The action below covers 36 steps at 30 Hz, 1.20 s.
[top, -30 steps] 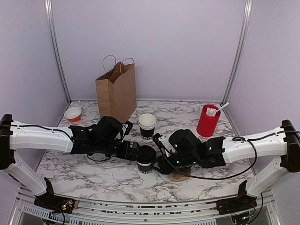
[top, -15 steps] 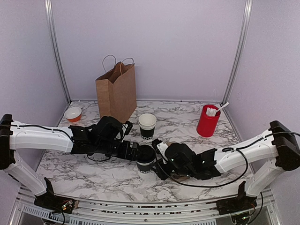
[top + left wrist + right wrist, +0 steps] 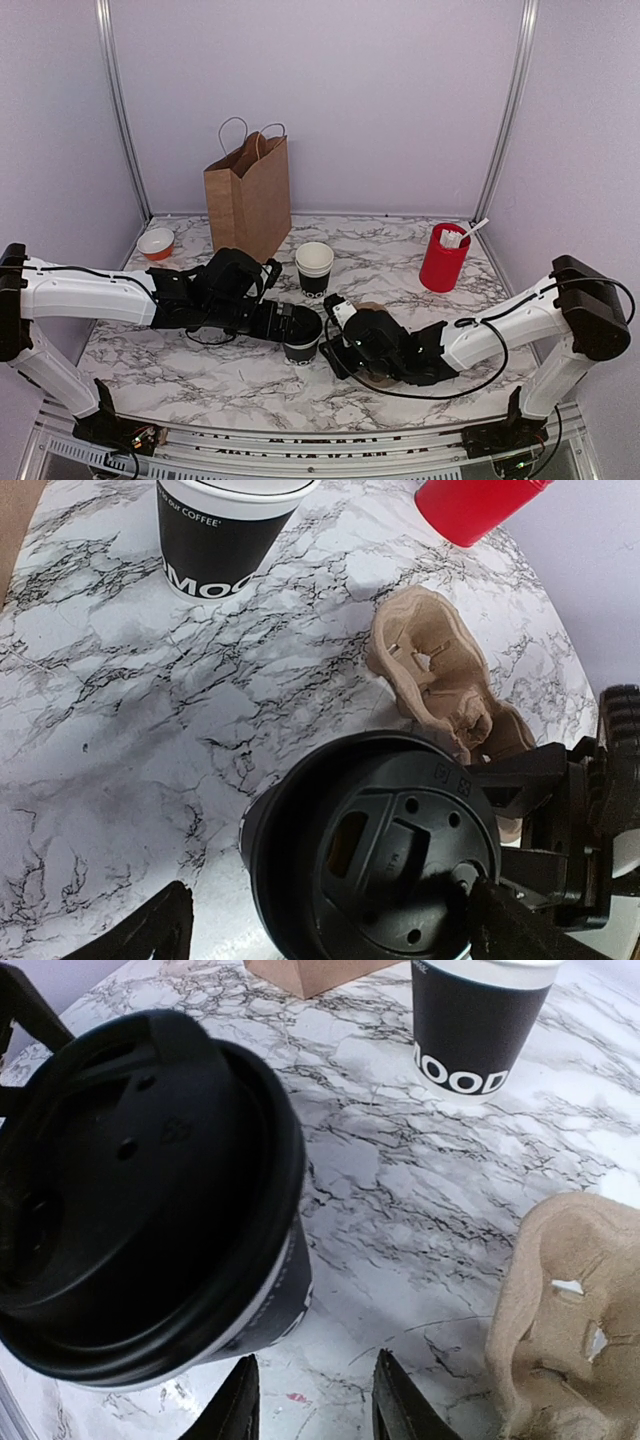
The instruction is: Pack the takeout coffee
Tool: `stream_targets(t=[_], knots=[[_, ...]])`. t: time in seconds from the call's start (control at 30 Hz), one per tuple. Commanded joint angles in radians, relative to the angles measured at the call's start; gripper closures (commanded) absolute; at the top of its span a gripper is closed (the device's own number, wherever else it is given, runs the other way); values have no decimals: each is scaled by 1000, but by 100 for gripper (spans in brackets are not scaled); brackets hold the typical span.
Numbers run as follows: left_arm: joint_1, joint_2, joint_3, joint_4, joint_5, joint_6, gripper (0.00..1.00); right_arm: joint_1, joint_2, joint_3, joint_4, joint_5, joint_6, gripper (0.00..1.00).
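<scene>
takeout coffee [image 3: 302, 338], black lid on, standing on the marble surface [image 3: 200, 375] near the front middle, between the two arms, upright as far as the overhead view shows. left jaws spread wide and straddling the cup, one finger [image 3: 140, 935] clearly apart from its wall, the other close against the lid's edge; no grip yet, by the look of it. right jaws partly apart with nothing between the fingertips [image 3: 245, 1405], low beside the cup's base. pulp cup carrier [image 3: 560, 1310] lying just beside the cup, partly under the right arm in the overhead view. brown paper bag [image 3: 250, 195] upright at the back left, well apart.

likely step in hand: taking hold of the cup to seat it in the carrier or the bag; order between the two impossible to tell.

to do it well:
- centre the left jaws on the cup's body, below the lid's rim, not on the lid itself.
- close slowly and stop at first firm contact; paper wall likely to buckle, pressed-on lid likely to pop under a hard squeeze.
- draw the right arm back first, clear of the carrier and the lift path.
- lift straight up, keep the cup level, carry it unhurried.
- lower it plumb into the chosen well or opening, and release only once settled.
- mind the stack of lidless cups [image 3: 314, 268] just behind.
</scene>
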Motion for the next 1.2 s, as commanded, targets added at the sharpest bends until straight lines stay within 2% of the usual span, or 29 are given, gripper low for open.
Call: stream_targets(t=[0.0,0.4,0.67,0.97,1.17], knots=[[-5,-23,7,-40,-15,-13,4,-45,12,41,43,-25,12,63],[-2,-62,29,-42,-91,-30,3,-83,29,115,-58,-103,0,62],[34,-118,7,-47,-158,-40,5,-87,-47,82,-156,-133,38,62],[133,-112,-64,-38,-90,-83,14,-87,-160,77,-190,-304,91,61],[147,-73,-97,13,-34,-104,16,-87,-190,109,-167,-374,121,60]])
